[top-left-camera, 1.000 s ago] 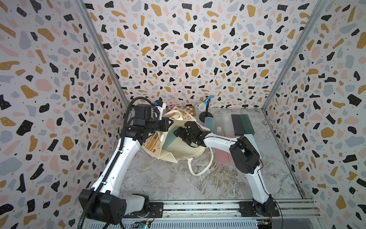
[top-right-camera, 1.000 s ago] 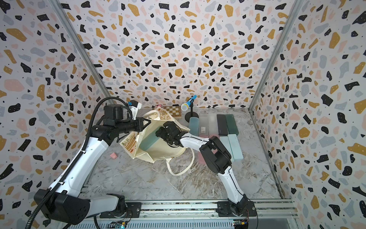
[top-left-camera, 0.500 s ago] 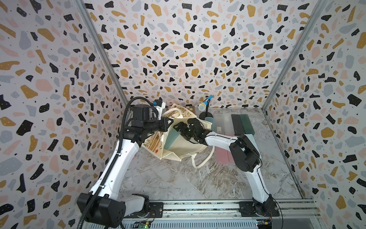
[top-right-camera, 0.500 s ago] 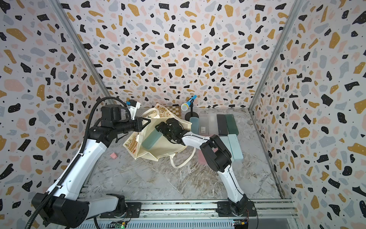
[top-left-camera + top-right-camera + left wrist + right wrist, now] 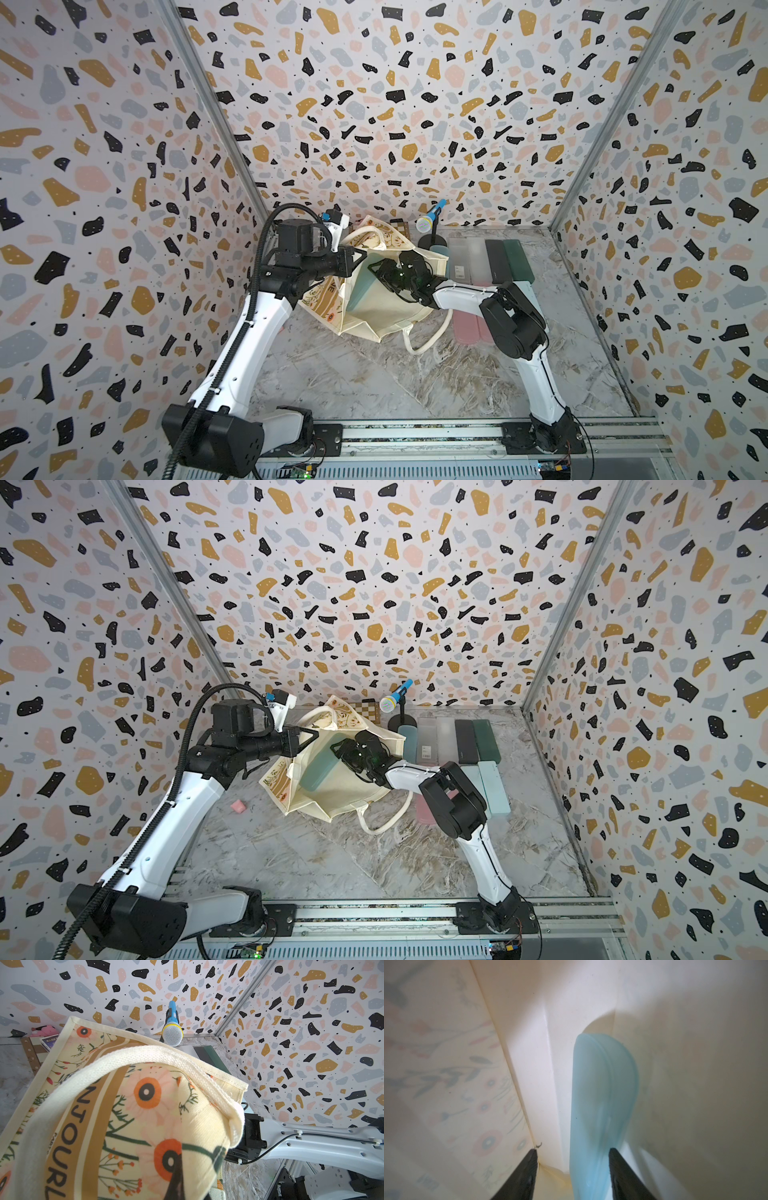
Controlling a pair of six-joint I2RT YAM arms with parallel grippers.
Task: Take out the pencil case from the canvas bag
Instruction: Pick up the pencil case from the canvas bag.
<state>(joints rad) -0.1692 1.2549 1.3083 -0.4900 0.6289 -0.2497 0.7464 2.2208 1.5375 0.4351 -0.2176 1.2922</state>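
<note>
Pinches bag (image 5: 386, 320) rim with fully shut left tool (image 5: 357, 258), propping mouth wide. Reaches inside for teal case (image 5: 320, 766) lying within, right tool (image 5: 572, 1149) half open astride it, one finger touching. Calls next for full squeeze, then straight lift out.

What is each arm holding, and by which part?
The left gripper is shut on the canvas bag at its mouth rim. The right gripper grips nothing yet: its open jaws straddle the teal pencil case.
</note>
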